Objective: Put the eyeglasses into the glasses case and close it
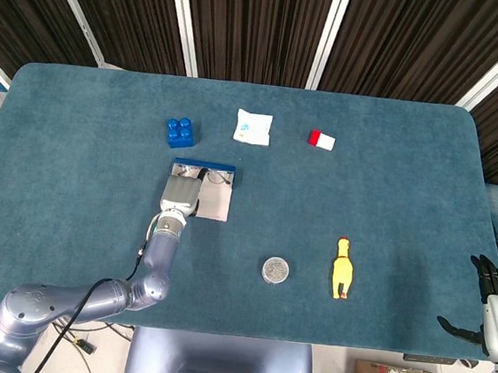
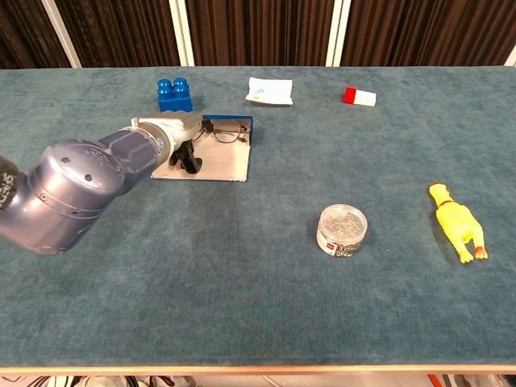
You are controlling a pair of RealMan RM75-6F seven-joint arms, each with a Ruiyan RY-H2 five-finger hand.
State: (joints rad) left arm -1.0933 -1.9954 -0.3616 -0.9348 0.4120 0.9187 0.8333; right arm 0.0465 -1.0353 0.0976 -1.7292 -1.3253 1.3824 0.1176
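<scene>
The glasses case (image 1: 216, 206) lies open on the blue table, grey inside, with a blue edge (image 1: 205, 165) on its far side. The eyeglasses (image 1: 215, 180) rest in the far part of the case (image 2: 223, 166), close to that blue edge. My left hand (image 1: 182, 194) is over the left half of the case and hides the left end of the eyeglasses (image 2: 229, 134). In the chest view the left hand (image 2: 186, 153) has dark fingers pointing down onto the case; whether it grips the frame is hidden. My right hand (image 1: 490, 292) hangs beyond the table's right edge, fingers apart and empty.
A blue toy block (image 1: 180, 131) stands just beyond the case. A white packet (image 1: 253, 127) and a red-and-white block (image 1: 321, 140) lie further back. A round tin (image 1: 276, 270) and a yellow rubber chicken (image 1: 342, 268) sit near the front.
</scene>
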